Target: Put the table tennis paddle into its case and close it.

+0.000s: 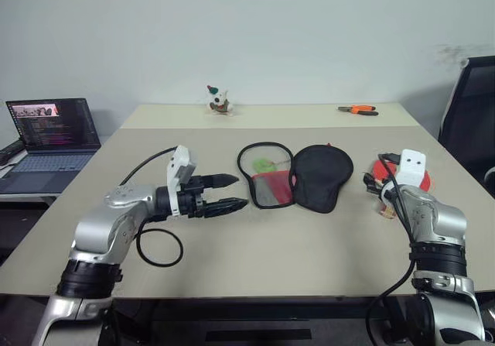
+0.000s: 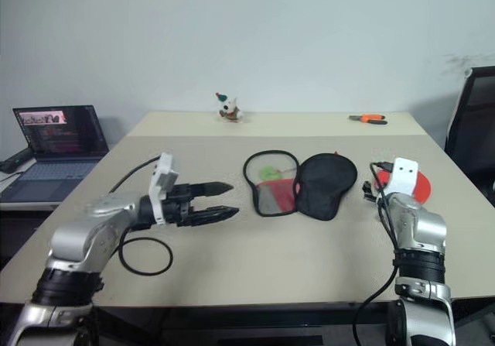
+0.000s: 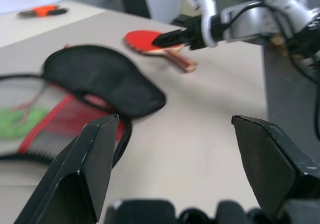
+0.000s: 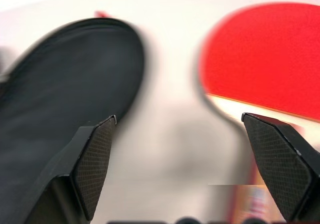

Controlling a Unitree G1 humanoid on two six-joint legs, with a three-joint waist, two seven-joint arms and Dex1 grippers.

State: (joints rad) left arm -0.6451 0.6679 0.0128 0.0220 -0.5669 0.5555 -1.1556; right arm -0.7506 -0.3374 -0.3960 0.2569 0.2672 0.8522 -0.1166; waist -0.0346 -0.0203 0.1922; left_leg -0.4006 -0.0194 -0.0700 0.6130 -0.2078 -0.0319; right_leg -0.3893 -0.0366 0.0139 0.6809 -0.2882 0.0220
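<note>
Two pincers stood over the pale surface, each with its black fingers spread and holding nothing; the right pincer hovered just above the table tennis paddle, which lay flat near the surface's right edge, its round red rubber face turned up and its short light wooden handle pointing toward the robot; whether the fingertips touched the rubber could not be told; the case lay open in the middle of the surface, left of the paddle and apart from it, its two halves spread side by side and joined along the middle; the right half was solid black fabric, soft and paddle-shaped; the left half was see-through black mesh within a dark rim, with red and green showing through it; the left pincer pointed level toward the right, just short of the mesh half and clear of the surface, its forearm reaching in from the left with a black cable looped beneath; the right arm was bent at the elbow and its wrist angled forward and slightly down over the paddle; its textured finger pads framed the black half on one side and the red face on the other.
</note>
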